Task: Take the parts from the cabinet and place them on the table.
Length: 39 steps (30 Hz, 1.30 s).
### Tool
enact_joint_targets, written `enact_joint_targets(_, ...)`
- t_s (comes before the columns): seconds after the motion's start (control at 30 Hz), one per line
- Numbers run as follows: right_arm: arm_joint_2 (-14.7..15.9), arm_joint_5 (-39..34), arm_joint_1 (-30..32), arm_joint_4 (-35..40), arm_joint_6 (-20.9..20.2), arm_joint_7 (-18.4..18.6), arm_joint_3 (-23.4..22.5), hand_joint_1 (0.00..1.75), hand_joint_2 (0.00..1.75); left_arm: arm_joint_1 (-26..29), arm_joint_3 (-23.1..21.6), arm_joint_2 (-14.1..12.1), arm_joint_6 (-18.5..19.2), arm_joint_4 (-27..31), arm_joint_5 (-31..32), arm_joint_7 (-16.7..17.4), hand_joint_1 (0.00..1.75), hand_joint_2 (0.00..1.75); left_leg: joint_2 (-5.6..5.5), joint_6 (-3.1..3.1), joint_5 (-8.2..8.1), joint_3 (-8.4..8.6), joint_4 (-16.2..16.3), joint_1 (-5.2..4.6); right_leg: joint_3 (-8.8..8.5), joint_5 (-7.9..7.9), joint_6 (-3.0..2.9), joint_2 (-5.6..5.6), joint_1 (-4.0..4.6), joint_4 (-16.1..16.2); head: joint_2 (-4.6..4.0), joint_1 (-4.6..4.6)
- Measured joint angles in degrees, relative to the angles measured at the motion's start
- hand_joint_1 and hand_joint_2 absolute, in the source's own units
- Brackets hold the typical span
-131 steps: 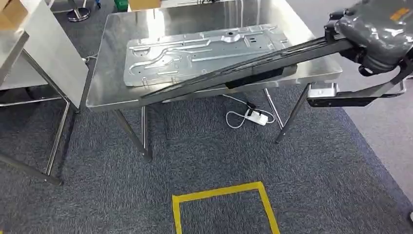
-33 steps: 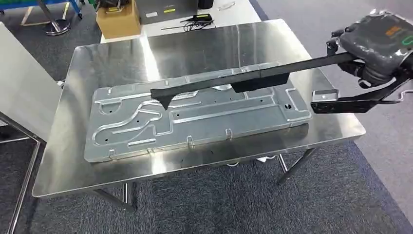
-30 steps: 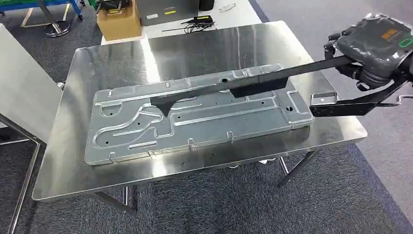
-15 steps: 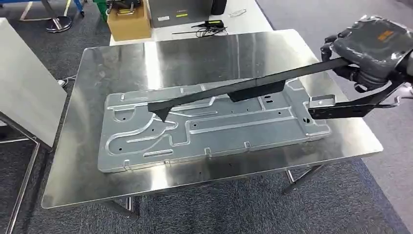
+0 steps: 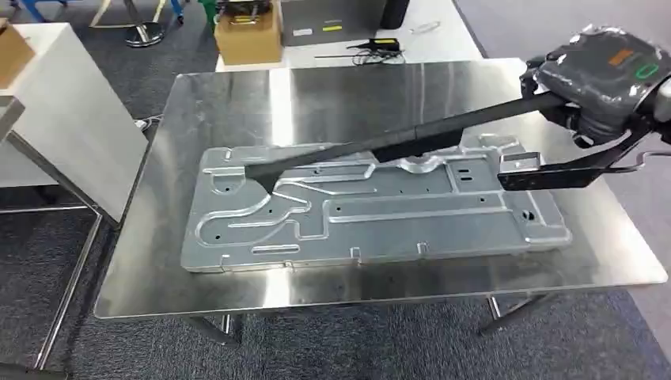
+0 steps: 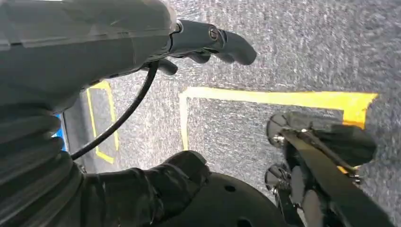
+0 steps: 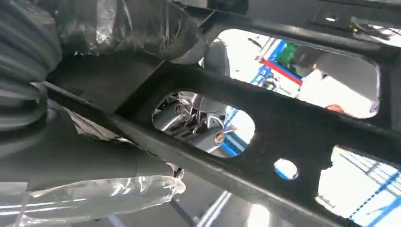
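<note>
My right hand [image 5: 605, 75], wrapped in clear plastic, grips one end of a long black metal frame part [image 5: 396, 142]. The part's long bar reaches leftward above the steel table [image 5: 316, 95], and its short arm with a silver bracket [image 5: 522, 164] hangs over the table's right side. Under the bar a large silver stamped panel [image 5: 380, 214] lies flat on the table. In the right wrist view the black part [image 7: 265, 127] with its cut-outs crosses close in front of the hand [image 7: 118, 28]. My left hand [image 6: 94, 52] hangs over the carpet, fingers apart, holding nothing.
A cardboard box [image 5: 249, 36], a grey case [image 5: 332, 20] and cables [image 5: 380, 47] sit on a white surface behind the table. A white cabinet [image 5: 63, 119] stands at the left. Yellow tape [image 6: 265, 97] marks the grey carpet.
The camera has come closer to the table and swung, so the table and panel sit lower and further right in the picture. The black part stays in my right hand above the panel.
</note>
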State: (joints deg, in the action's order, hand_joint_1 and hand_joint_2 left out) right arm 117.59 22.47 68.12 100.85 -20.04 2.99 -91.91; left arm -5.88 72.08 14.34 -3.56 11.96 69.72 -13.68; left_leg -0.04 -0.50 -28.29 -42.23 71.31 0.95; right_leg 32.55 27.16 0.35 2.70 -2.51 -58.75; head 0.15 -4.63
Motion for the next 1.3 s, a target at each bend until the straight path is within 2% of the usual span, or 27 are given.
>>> enact_joint_targets(0.07,0.02,0.02,-0.01,0.02,0.0,-0.04,0.0,1.75,1.75,0.09,0.0,-0.02,-0.02,0.0,0.0,0.0,0.0,1.75,2.12,-0.4,5.18,5.09,-10.36,0.33,-0.78,0.62,0.8,0.93,-0.3,-0.1,-0.02,0.0)
enact_joint_targets(0.1,0.24,0.04,-0.06,0.02,0.02,-0.04,-0.02,1.75,1.75,0.01,0.0,0.02,-0.02,-0.02,0.0,0.0,0.0,1.75,4.0,-0.43,3.77,6.12,-11.68,-0.63,-0.87,0.83,1.17,1.29,0.0,-0.05,0.0,-0.07)
enact_joint_targets(0.13,0.17,0.07,-0.07,-0.02,0.02,0.0,-0.02,1.75,1.75,-0.08,-0.02,0.0,-0.02,0.0,0.0,0.0,0.0,1.75,3.49,0.51,4.03,5.89,-12.15,-0.59,-0.76,0.89,1.47,1.53,0.34,-0.2,0.0,0.11)
enact_joint_targets(0.23,0.44,0.15,-0.04,-0.02,0.02,0.0,-0.02,1.75,1.75,-0.08,-0.02,-0.04,-0.02,0.0,0.0,0.0,0.0,1.75,2.01,1.73,3.97,5.63,-12.18,-0.62,-1.56,0.91,2.26,3.1,0.24,0.64,0.0,0.04)
enact_joint_targets(0.27,0.39,0.18,-0.05,-0.02,0.02,0.0,-0.04,1.75,1.75,-0.02,-0.02,-0.09,-0.04,0.04,0.0,0.0,0.0,1.75,1.46,2.27,4.25,6.22,-12.83,-0.29,-1.57,1.68,2.68,2.36,-0.15,0.23,0.0,0.09)
enact_joint_targets(0.3,0.39,0.22,-0.09,-0.02,0.0,0.0,-0.04,1.75,1.75,0.08,0.0,-0.09,-0.02,0.04,0.0,0.0,0.0,1.75,1.08,2.62,4.18,6.4,-12.9,-0.42,-0.84,3.12,2.41,0.1,-0.14,-1.8,-0.02,0.11)
enact_joint_targets(0.33,0.39,0.24,-0.2,-0.02,-0.02,-0.02,-0.04,1.75,1.75,0.04,0.0,-0.09,-0.04,0.04,0.0,0.0,0.0,1.75,0.67,3.03,4.13,6.38,-12.89,-0.49,1.06,5.24,2.14,-1.17,0.02,-5.58,0.0,0.18)
enact_joint_targets(0.4,0.28,0.22,-0.14,-0.02,-0.11,-0.09,-0.02,1.75,1.75,-0.11,-0.02,-0.09,-0.02,0.04,0.0,0.09,0.0,1.75,-0.47,3.48,4.06,6.41,-12.89,-0.89,5.76,8.67,1.84,-2.25,0.53,-14.47,0.0,0.17)
enact_joint_targets(0.43,0.28,0.22,-0.07,-0.02,-0.18,-0.09,0.0,1.75,1.75,-0.16,-0.02,-0.09,-0.02,0.04,0.02,0.13,0.0,1.75,-1.14,3.69,4.02,6.43,-12.82,-1.12,7.45,8.99,1.69,-2.38,0.69,-17.14,0.0,0.15)
enact_joint_targets(0.47,0.28,0.22,0.01,-0.02,-0.22,-0.09,0.02,1.75,1.75,-0.15,-0.02,-0.09,-0.02,0.04,0.02,0.15,0.0,1.75,-2.02,3.74,4.01,6.55,-12.77,-1.33,7.86,7.75,1.41,-2.47,0.85,-17.06,0.0,0.15)
enact_joint_targets(0.53,0.06,0.22,0.02,-0.04,-0.39,-0.04,0.02,1.75,1.75,-0.06,-0.02,-0.09,0.04,0.04,0.13,0.18,0.0,1.75,-3.61,3.83,3.88,6.85,-12.65,-1.6,5.34,2.49,0.58,-2.96,1.24,-10.18,0.0,0.17)
enact_joint_targets(0.57,-0.09,0.35,0.02,-0.11,-0.57,0.11,0.0,1.75,1.75,0.01,0.0,-0.09,0.04,0.04,0.33,0.26,0.0,1.75,-4.39,3.81,3.8,6.98,-12.56,-1.69,3.36,-0.44,0.03,-4.32,1.35,-5.17,0.0,0.15)
enact_joint_targets(0.6,-0.09,0.79,0.16,-0.35,-0.9,0.26,0.0,1.75,1.75,0.07,0.0,-0.02,0.04,0.04,0.42,0.33,0.0,1.75,-4.82,3.79,3.78,6.75,-12.51,-1.58,2.51,-0.68,-0.51,-7.2,1.35,-2.66,0.0,0.15)
enact_joint_targets(0.63,0.02,1.18,0.43,-0.81,-1.05,0.44,0.02,1.75,1.75,-0.17,-0.02,0.09,0.04,0.04,0.53,0.35,0.0,1.75,-5.42,3.61,3.79,6.2,-11.96,-1.93,2.19,-0.67,-0.41,-7.96,1.23,-1.34,0.0,0.06)
enact_joint_targets(0.67,0.28,1.72,1.14,-1.98,-1.03,0.66,-0.02,1.75,1.75,-0.19,-0.02,0.06,0.04,0.04,0.7,0.42,0.0,1.75,-5.98,3.29,4.0,5.72,-12.06,-1.46,1.92,-0.47,-0.13,-7.08,1.55,-1.25,0.0,0.17)
enact_joint_targets(0.73,1.33,2.92,2.88,-4.41,-0.88,1.64,-0.02,1.75,1.75,-0.07,-0.02,0.05,0.17,0.04,0.81,0.31,0.0,1.75,-6.95,2.68,4.31,5.73,-12.32,-1.12,1.69,-0.56,-0.3,-6.22,1.88,-0.79,0.0,0.2)
enact_joint_targets(0.77,1.4,3.3,4.01,-5.52,-0.55,1.92,0.0,1.75,1.75,-0.12,-0.02,-0.2,0.31,0.07,0.77,0.26,0.0,1.75,-6.61,2.43,4.06,5.69,-12.21,-1.54,1.03,-1.01,-0.57,-5.55,0.99,0.05,0.0,0.22)
enact_joint_targets(0.8,1.86,3.45,5.17,-6.28,0.0,1.95,0.0,1.75,1.75,-0.12,-0.02,0.0,0.35,0.04,0.59,0.2,0.0,1.75,-3.53,1.84,3.23,5.52,-11.18,-1.85,0.36,-1.06,-0.61,-5.03,1.09,0.6,-0.02,-0.33)
enact_joint_targets(0.83,1.79,3.54,5.78,-7.11,0.4,1.95,0.0,1.75,1.75,-0.1,-0.02,0.0,0.37,0.04,0.48,0.11,0.0,1.75,-1.73,1.37,1.5,4.24,-8.47,-1.63,0.2,-1.06,-0.74,-4.44,1.04,0.66,0.0,-0.46)
enact_joint_targets(0.9,1.81,3.56,6.28,-8.33,0.59,1.92,0.0,1.75,1.75,-0.18,-0.02,0.0,0.48,0.04,0.33,0.07,0.0,1.75,-0.45,0.81,-2.32,-0.41,0.52,-0.85,0.21,-0.94,-0.83,-3.39,1.03,0.51,0.0,-0.46)
enact_joint_targets(0.97,1.81,3.63,6.8,-9.23,0.22,2.12,0.0,1.75,1.75,-0.2,0.0,0.0,0.46,0.04,0.04,0.04,0.0,1.75,-0.25,0.39,-2.19,-2.55,3.94,-0.33,0.17,-0.75,-0.72,-2.75,0.86,0.43,0.0,-0.46)
enact_joint_targets(1.0,1.81,3.72,7.15,-10.01,-0.22,2.47,0.0,1.75,1.75,-0.14,0.02,0.0,0.33,0.04,0.0,0.07,0.0,1.75,-0.23,0.24,-0.34,-1.65,1.84,-0.15,0.09,-0.59,-0.61,-2.55,0.74,0.3,-0.02,-0.46)
enact_joint_targets(1.07,1.84,4.13,7.78,-11.74,-0.92,2.95,0.0,1.75,1.75,-0.06,0.07,0.0,-0.04,0.04,0.13,0.04,0.0,1.75,-0.15,0.21,4.81,3.0,-7.5,-0.02,-0.19,-0.12,-0.11,-2.15,0.51,-0.01,0.0,-0.46)
enact_joint_targets(1.1,1.86,4.75,7.92,-12.77,-1.36,3.21,0.0,1.75,1.75,-0.05,0.07,0.0,-0.07,0.04,0.42,-0.09,0.0,1.75,-0.06,0.38,5.52,4.58,-11.11,-0.02,-0.25,0.08,0.1,-1.89,0.5,-0.08,0.0,-0.48)
enact_joint_targets(1.13,1.84,5.42,8.01,-13.82,-1.82,3.52,0.0,1.75,1.75,-0.12,0.04,0.0,-0.07,0.04,0.48,-0.31,0.0,1.75,-0.06,0.64,4.6,5.56,-12.1,-0.41,0.09,0.26,0.41,-1.89,0.81,-0.24,0.0,-0.5)
enact_joint_targets(1.27,1.84,5.95,9.83,-18.28,-1.57,4.04,0.0,1.75,1.75,-0.09,0.04,0.04,0.13,0.04,0.98,-1.84,0.0,1.75,-0.25,2.26,4.9,5.79,-13.05,-0.41,-0.54,-0.02,1.83,-1.68,0.66,0.68,0.0,-0.44)
enact_joint_targets(1.3,1.7,5.95,10.48,-19.47,-1.44,4.04,-0.02,1.75,1.75,0.04,0.02,0.09,0.17,0.04,0.99,-2.03,0.0,1.75,-0.12,2.6,5.14,6.34,-13.71,-0.28,0.26,0.63,1.46,-1.74,0.47,-1.55,0.0,-0.39)
